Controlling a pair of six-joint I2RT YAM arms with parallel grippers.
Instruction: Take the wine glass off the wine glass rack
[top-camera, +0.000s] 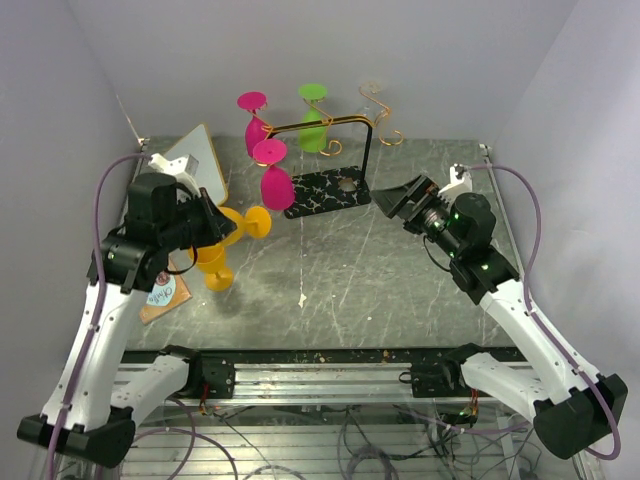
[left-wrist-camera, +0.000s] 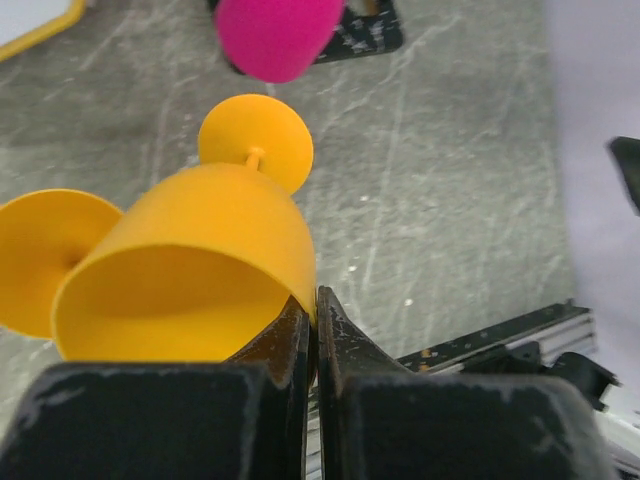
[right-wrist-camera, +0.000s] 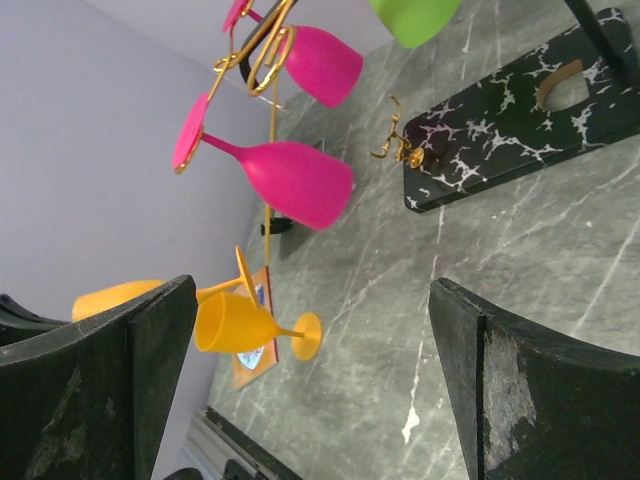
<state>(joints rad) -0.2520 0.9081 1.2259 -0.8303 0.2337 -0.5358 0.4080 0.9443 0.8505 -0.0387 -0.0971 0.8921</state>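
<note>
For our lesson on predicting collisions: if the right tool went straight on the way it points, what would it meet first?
Probably the rack's marble base: the open right tool faces its end. The wrist view hints it might pass beside it toward the lower pink glass; depth unclear.

Open table right of rack

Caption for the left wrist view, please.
Left tool shut on the orange wine glass rim, pink glass beyond.
</note>
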